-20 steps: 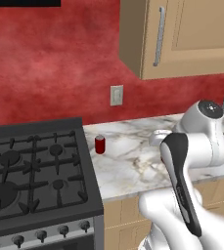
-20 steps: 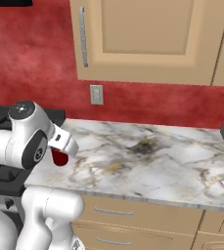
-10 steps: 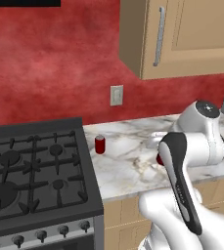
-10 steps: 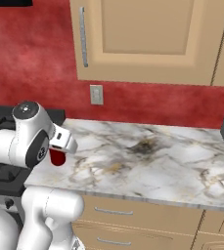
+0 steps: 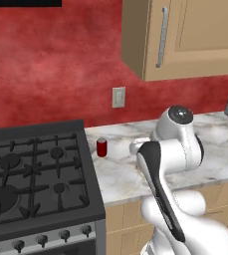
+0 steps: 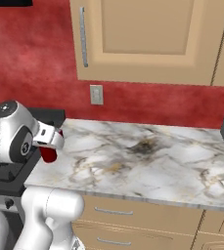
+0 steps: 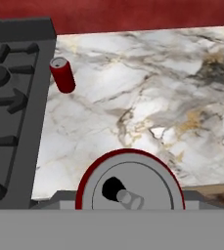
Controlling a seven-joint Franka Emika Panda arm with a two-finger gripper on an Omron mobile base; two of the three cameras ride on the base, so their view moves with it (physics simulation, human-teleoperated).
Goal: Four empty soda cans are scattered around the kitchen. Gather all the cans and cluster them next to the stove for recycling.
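Step in hand, as I judge it: carrying a red can (image 7: pixel 129 188) to the cluster spot beside the stove (image 5: pixel 33 184). One red can on the counter (image 5: pixel 101 147) stands upright on the marble just right of the stove's far right corner, near the back wall. The carried can hangs under the gripper (image 6: pixel 48 146), above the counter's (image 6: pixel 147 161) left part close to the stove edge; the right base view shows its red body below the white hand, nearer the front edge than the standing can.

Jaws: only partly closed, w/ the can between them. The hand view looks straight down on its silver top and tab (finger tips themselves are hidden under that top, so contact points can't be made out).

Next move prob. calls for lowering the can upright onto bare marble near the standing one, w/o knocking it or catching the stove's raised edge, then releasing.
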